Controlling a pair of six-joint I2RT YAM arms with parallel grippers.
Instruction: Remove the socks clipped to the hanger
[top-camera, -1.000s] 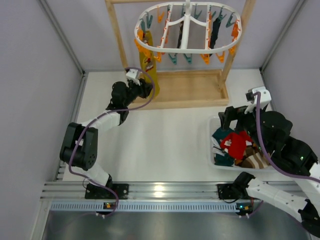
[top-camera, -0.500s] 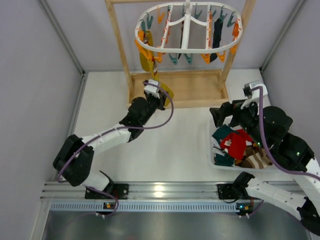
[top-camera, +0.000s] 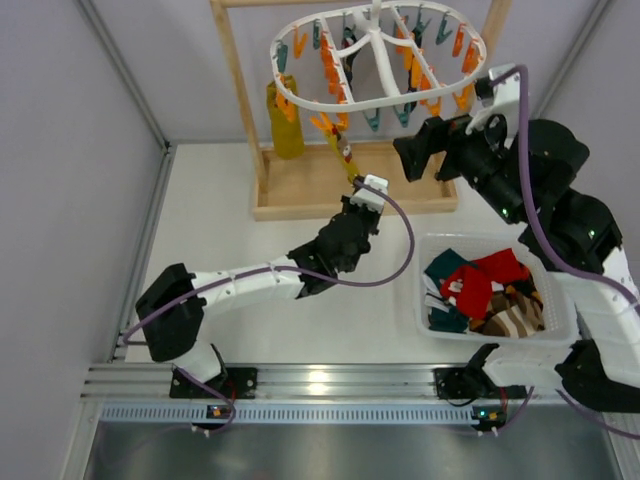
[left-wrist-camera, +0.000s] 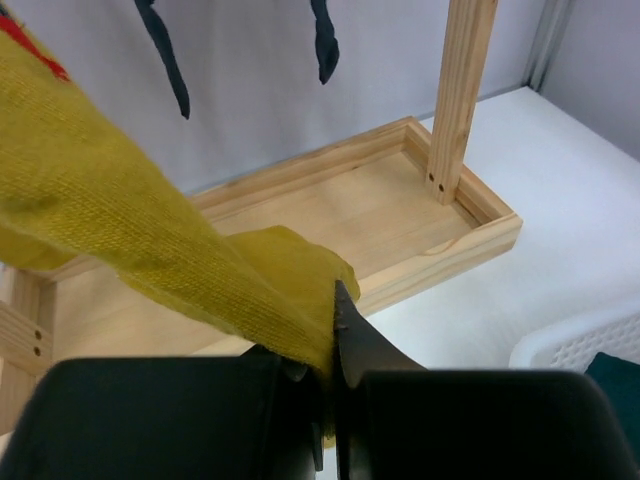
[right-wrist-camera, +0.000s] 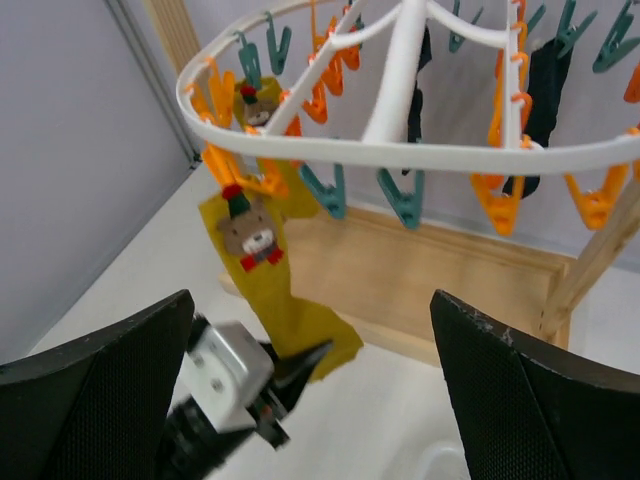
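Observation:
The white oval hanger (top-camera: 375, 98) hangs tilted from the wooden stand, orange and teal pegs beneath; it also shows in the right wrist view (right-wrist-camera: 400, 152). My left gripper (top-camera: 356, 203) is shut on the toe of a mustard yellow sock (left-wrist-camera: 150, 250) with a bear motif (right-wrist-camera: 262, 262). The sock stretches taut up to an orange peg. A second mustard sock (top-camera: 285, 122) hangs at the hanger's left. Dark socks (right-wrist-camera: 545, 85) hang at the back. My right gripper (top-camera: 432, 158) is open and empty, raised beside the hanger's right side, its fingers (right-wrist-camera: 130, 380) spread wide.
The wooden frame stand (top-camera: 240, 95) has a tray-like base (left-wrist-camera: 330, 215) under the hanger. A white bin (top-camera: 560, 335) at the front right holds several socks, red, teal and striped brown. Grey walls close in left, right and behind.
My left gripper has pulled the mustard sock right and toward me, so the hanger has swung and tilted. My right arm has risen from over the bin to beside the hanger.

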